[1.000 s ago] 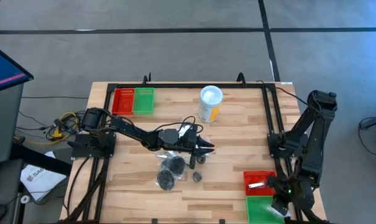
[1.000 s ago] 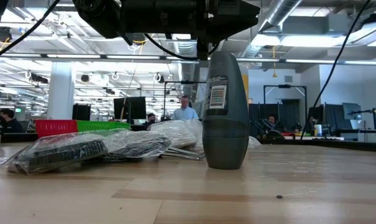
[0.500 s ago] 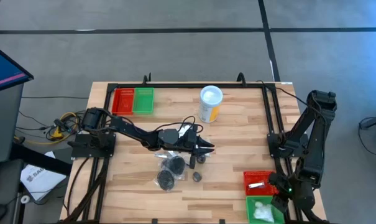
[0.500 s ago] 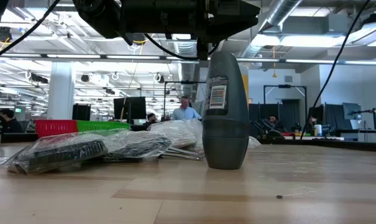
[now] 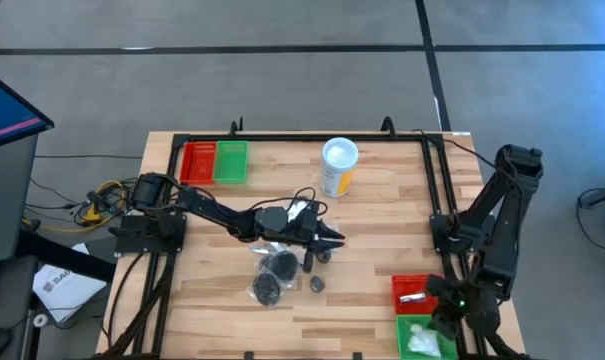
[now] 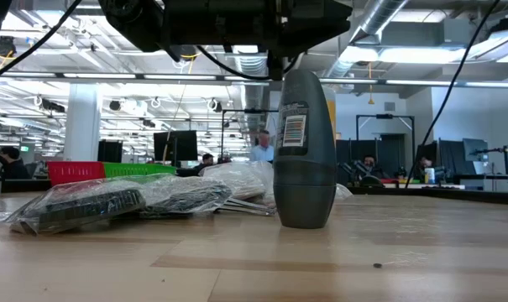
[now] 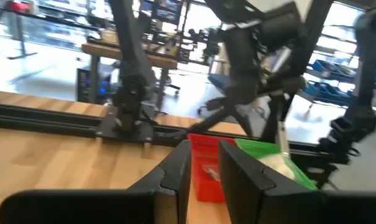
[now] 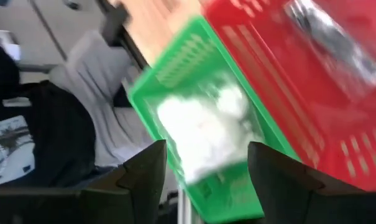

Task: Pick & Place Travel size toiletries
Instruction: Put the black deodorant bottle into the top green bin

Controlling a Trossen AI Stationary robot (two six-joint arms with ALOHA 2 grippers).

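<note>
Since a second ago the right gripper (image 5: 445,322) has been pulled back off the green bin (image 5: 402,340) at the table's near right corner, and a white packet (image 5: 421,340), not visible under it then, now lies uncovered in that bin. In the right wrist view the two fingers (image 8: 141,180) are spread wide with nothing between them; the white packet (image 8: 203,132) is seen beyond the gap as a crumpled, soft white mass inside the green bin (image 8: 165,83). The adjoining red bin (image 5: 412,286) holds a silvery tube (image 5: 413,297), flat and shiny; it is blurred in the wrist view (image 8: 329,34).

Left gripper (image 5: 334,238) is unchanged: reached out over mid-table, just above the small dark bottle (image 5: 308,261). Its fingers (image 7: 176,175) are seen set narrow, with only a slim gap; nothing is seen held.

Remaining toiletries sit mid-table: two dark round pucks in clear wrap, one (image 5: 278,265) beside the bottle, one (image 5: 266,289) nearer the front edge, plus a small dark item (image 5: 316,284) that cannot be made out. In the low view the bottle (image 6: 304,151) stands upright, grey, with a rounded top and a barcode label; the wrapped pucks (image 6: 94,204) lie flat beside it, the wrap crinkled and glossy.

Yellow canister with white lid (image 5: 338,166) stands near the far edge, well apart. A second red and green bin pair (image 5: 214,162) sits at the far left corner. A person (image 6: 261,146) is seen blurred in the room behind.
</note>
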